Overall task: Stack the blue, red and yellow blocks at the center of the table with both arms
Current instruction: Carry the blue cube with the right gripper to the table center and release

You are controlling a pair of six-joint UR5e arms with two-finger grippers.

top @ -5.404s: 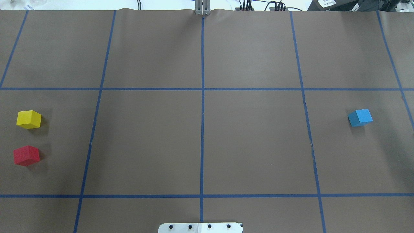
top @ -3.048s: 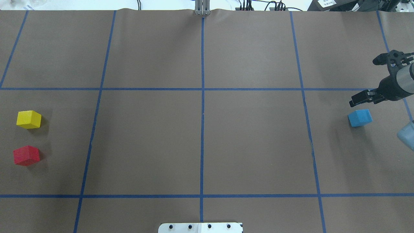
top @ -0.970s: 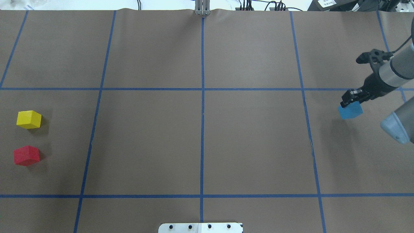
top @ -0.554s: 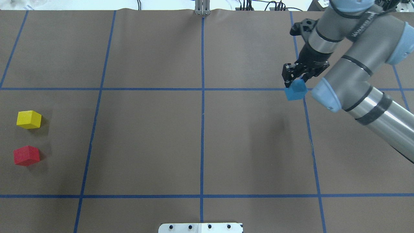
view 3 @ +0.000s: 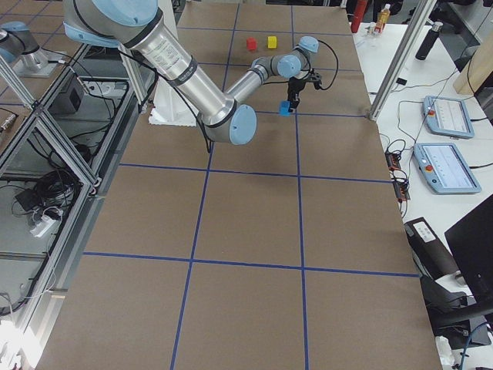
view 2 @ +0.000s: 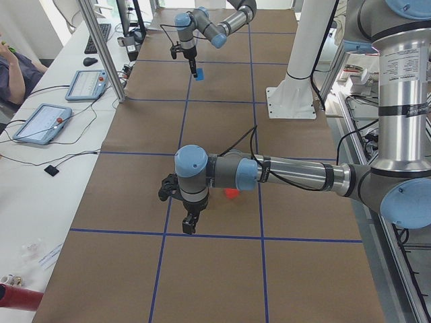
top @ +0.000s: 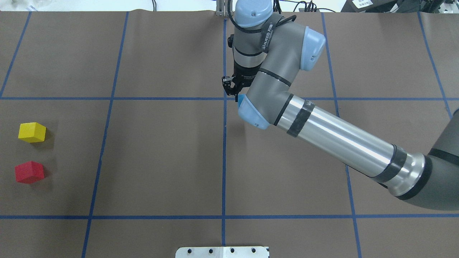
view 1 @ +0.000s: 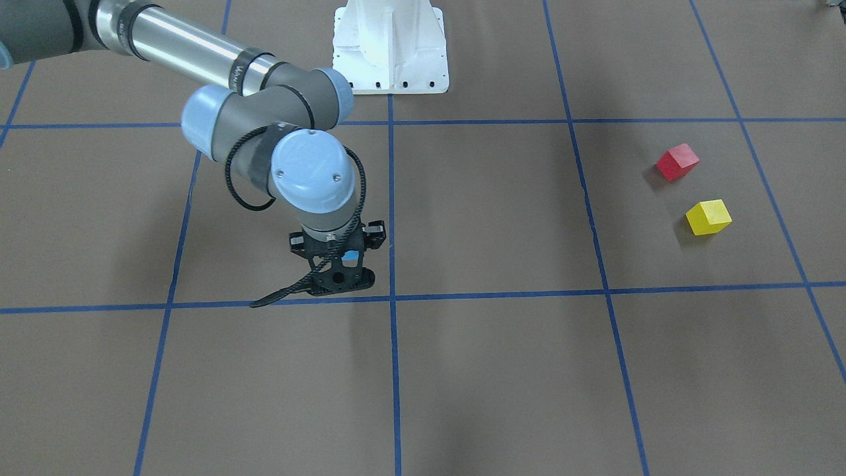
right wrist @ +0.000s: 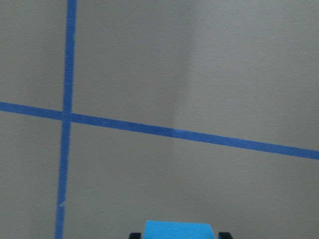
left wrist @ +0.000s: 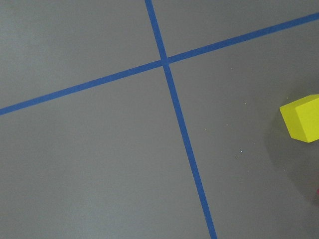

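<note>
Reading the overhead view from its left edge: yellow block and red block sit on the paper far left of the centre tape cross, red nearer the robot, the two close but apart. Neither is gripped.

Left gripper shows only in the left side view, hanging near the red block. I can't tell if it's open or clenched. Its wrist cam catches just the yellow block at frame edge.

Right gripper is just right of the centre tape cross, fingers clamped on the blue block. I judge the block is off the table, since its shadow falls apart from it.

Key relation: in the right wrist cam the cross lies ahead and to the left of the block, so I'd say a small shift toward the cross, then straight down. It's a cube, so no long axis to align. For red and yellow, the left arm is the nearer one.
</note>
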